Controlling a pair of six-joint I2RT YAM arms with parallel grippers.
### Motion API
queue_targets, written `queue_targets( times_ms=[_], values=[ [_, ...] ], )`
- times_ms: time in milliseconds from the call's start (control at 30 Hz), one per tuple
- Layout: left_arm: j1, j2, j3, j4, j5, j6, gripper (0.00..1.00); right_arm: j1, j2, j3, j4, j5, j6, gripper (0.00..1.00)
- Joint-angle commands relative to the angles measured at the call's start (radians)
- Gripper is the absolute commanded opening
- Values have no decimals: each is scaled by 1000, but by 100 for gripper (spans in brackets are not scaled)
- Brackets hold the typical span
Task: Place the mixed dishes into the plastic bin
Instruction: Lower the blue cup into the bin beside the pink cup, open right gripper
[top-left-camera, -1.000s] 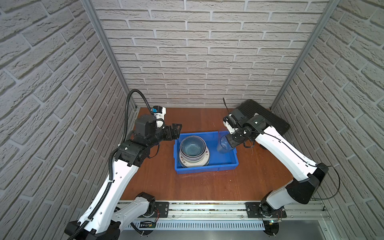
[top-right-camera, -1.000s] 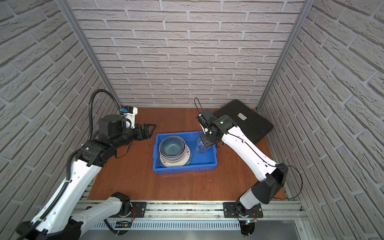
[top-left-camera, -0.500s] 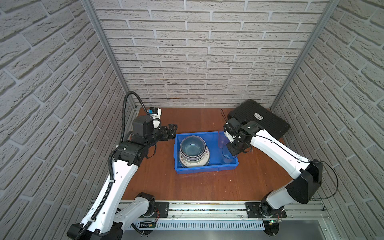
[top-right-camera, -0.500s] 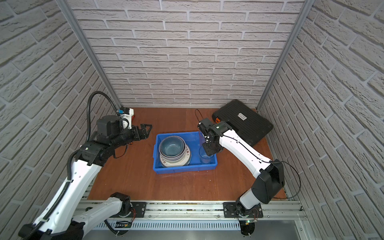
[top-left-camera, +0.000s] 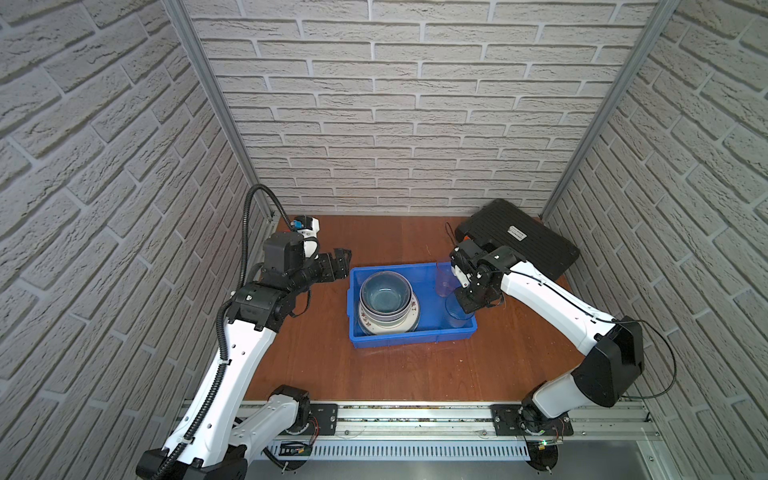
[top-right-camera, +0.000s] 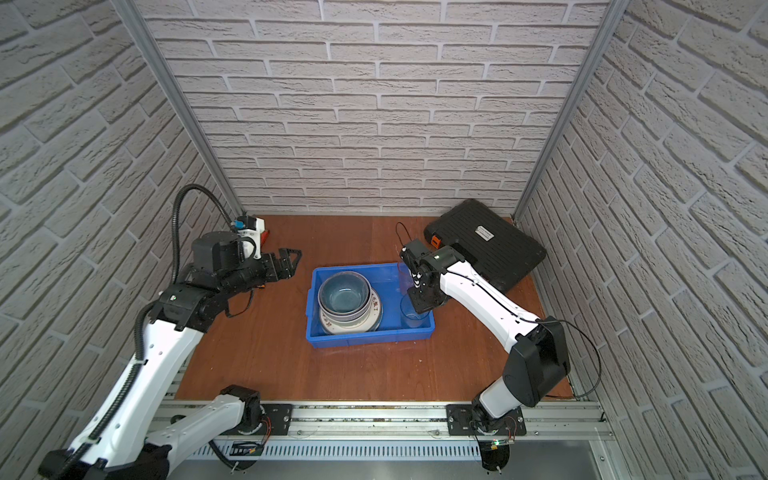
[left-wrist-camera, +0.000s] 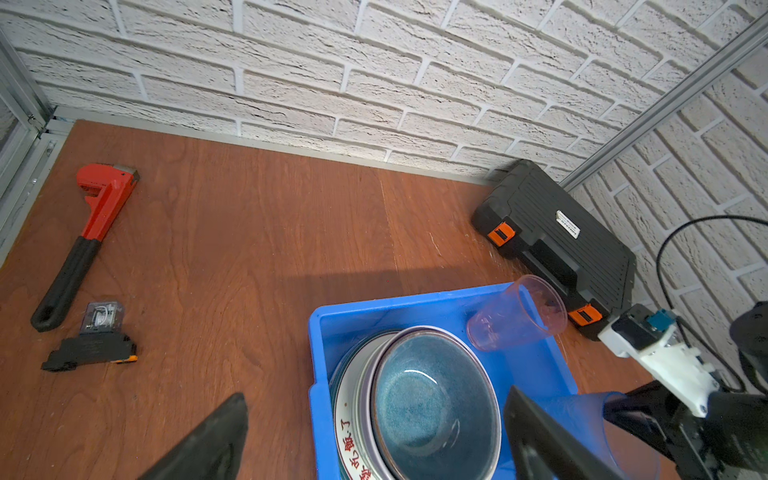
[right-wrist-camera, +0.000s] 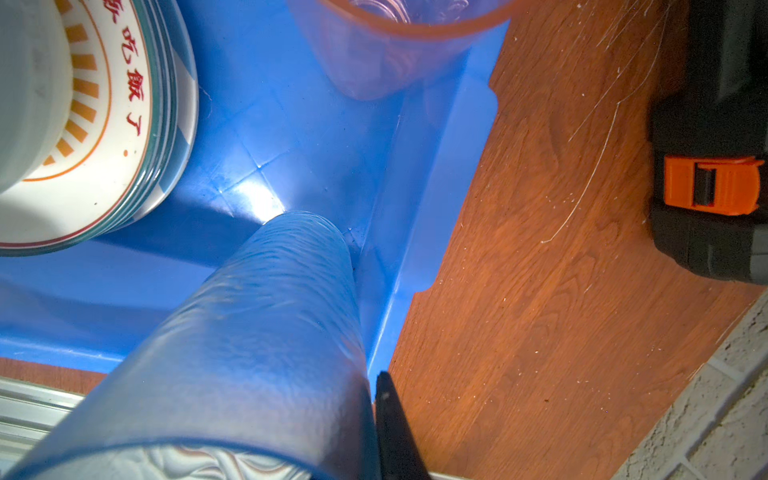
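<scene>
The plastic bin (top-left-camera: 411, 337) (top-right-camera: 370, 337) is a bright blue tray at mid-table. Its left half holds a stack of plates topped by a blue-grey bowl (top-left-camera: 384, 295) (left-wrist-camera: 428, 399); an orange sunburst plate (right-wrist-camera: 83, 124) shows under it. A clear tumbler (top-left-camera: 445, 279) (left-wrist-camera: 515, 316) leans in the bin's back right corner. My right gripper (top-left-camera: 467, 301) (right-wrist-camera: 372, 395) is shut on the rim of a second clear tumbler (top-left-camera: 457, 313) (right-wrist-camera: 257, 332), whose base is down at the bin floor by the front right corner. My left gripper (top-left-camera: 343, 262) (left-wrist-camera: 374, 440) hangs open and empty just left of the bin.
A black tool case (top-left-camera: 515, 241) (left-wrist-camera: 557, 241) with orange latches lies at the back right, close behind my right arm. A red pipe wrench (left-wrist-camera: 91, 232) and a small black relay block (left-wrist-camera: 91, 340) lie at the back left near my left arm.
My right gripper has carried the tumbler from the bin's back right toward its front right corner and lowered it. The left arm has barely moved.
</scene>
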Motion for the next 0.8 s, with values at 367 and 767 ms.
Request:
queue_targets(
  times_ms=[367,767],
  values=[
    [29,-18,-24,22,7,12,96,-22,7,-41,34,-15,15,9],
    [39,-16,-26,24,13,7,96,-27,28,-55,46,-17,10,13]
  ],
)
